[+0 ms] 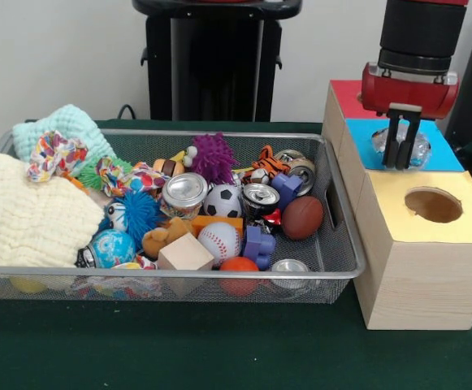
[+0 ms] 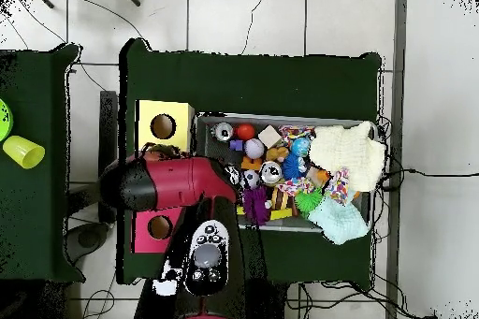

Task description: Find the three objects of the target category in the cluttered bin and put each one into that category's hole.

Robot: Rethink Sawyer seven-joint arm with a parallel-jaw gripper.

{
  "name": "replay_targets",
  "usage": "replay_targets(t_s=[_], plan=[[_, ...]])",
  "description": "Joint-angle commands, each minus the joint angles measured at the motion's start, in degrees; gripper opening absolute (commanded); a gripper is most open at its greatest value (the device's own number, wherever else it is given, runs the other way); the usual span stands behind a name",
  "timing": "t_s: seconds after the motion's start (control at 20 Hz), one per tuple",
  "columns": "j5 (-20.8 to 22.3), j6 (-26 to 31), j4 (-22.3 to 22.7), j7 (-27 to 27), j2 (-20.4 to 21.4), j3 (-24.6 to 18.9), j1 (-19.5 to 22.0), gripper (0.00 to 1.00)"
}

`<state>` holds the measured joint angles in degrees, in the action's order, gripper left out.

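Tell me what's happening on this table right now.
The robot's claw is over the blue-topped box, holding a crumpled clear plastic bottle right at that box's hole. The wire-mesh bin beside it is full of clutter: balls, metal cans, wooden blocks, rags and cloths. No other clear bottle is plainly visible in the pile. The yellow-topped box and the red-topped box sit on either side of the blue one.
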<state>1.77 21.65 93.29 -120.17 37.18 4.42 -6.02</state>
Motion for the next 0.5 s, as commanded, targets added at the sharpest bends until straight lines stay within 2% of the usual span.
replay_targets(t_s=[0.05, 0.5], plan=[[0.8, 0.5, 6.6, -2.9, -1.4, -6.1, 2.4, 0.0], [1.7, -1.6, 7.6, -3.5, -2.1, -6.4, 2.2, 0.0]])
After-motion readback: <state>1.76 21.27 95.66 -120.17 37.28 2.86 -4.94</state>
